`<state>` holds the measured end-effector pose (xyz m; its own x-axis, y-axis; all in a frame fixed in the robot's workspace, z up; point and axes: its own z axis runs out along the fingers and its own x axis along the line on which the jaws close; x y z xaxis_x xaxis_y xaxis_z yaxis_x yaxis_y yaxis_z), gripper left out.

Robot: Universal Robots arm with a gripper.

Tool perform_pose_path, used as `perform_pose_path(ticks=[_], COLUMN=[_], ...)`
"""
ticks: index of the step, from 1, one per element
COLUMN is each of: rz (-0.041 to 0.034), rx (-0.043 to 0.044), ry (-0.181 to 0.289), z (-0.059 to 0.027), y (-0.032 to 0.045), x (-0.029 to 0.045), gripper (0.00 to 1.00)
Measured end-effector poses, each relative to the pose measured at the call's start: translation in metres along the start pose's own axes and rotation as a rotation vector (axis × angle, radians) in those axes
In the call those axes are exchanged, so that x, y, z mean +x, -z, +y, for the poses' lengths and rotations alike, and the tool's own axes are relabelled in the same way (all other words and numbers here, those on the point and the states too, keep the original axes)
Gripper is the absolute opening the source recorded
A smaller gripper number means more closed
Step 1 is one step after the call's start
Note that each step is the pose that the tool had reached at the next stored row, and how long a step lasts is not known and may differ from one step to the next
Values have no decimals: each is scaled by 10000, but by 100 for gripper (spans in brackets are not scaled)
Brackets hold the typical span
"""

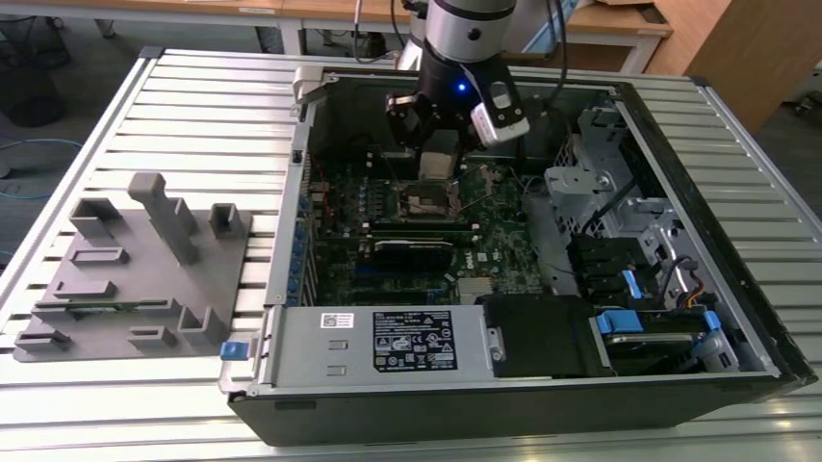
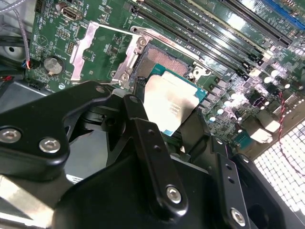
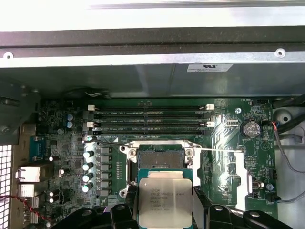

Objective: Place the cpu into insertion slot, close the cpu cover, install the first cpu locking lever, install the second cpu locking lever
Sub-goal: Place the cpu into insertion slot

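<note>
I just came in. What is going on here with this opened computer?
A robot arm is working inside an open computer case. Its end effector grips the cpu by two opposite edges and holds it close to the slot, which lies uncovered. The cpu is not seated yet. The cover is flipped open.
</note>
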<state>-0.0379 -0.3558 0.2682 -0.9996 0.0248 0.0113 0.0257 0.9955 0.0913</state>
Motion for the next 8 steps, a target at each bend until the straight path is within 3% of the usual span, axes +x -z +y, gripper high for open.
perform_pose_path(ticks=[8], rz=[1], rx=[3], ry=[0], z=[-6], y=[-66], x=[-1], gripper=[54])
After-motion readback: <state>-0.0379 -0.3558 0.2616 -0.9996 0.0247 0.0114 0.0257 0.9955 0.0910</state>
